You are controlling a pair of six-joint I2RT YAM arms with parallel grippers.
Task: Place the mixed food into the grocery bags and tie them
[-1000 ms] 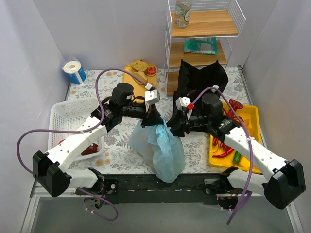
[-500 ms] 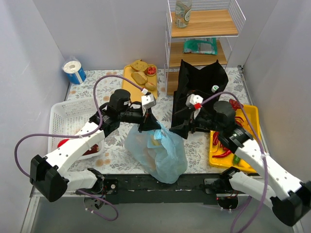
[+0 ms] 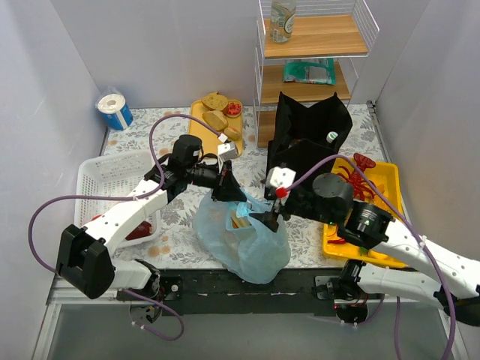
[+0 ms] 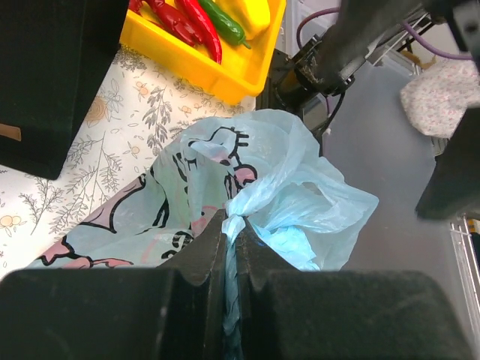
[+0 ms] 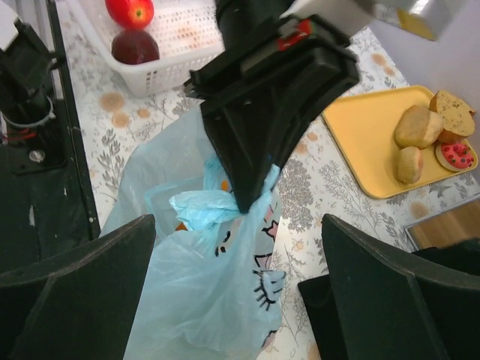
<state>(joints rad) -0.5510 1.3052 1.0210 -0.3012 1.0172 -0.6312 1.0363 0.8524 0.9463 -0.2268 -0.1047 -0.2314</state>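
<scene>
Plastic of the light-blue bag (image 3: 244, 244), slumped on the tabletop (image 3: 180, 225), looks thin, limp, slippery; we'd take its twisted handle (image 4: 234, 219), where the left hand (image 3: 238, 196) is clamped; right hand (image 3: 268, 220) gapes empty.

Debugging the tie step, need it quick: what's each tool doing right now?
Left tool: closed, pinching bunched plastic of the light-blue bag.
Right tool: open, holding nothing, above the bag.

- Table (image 3: 180, 225), floral-patterned top.
- White basket (image 3: 97, 180) at left, paper roll (image 3: 115, 110) behind it.
- Bread tray (image 3: 196, 124) (yellow) at the back, pepper tray (image 3: 390, 180) at right.
- Black bag (image 3: 307, 124), light-blue bag (image 3: 247, 244), shelf rack (image 3: 315, 45).
</scene>
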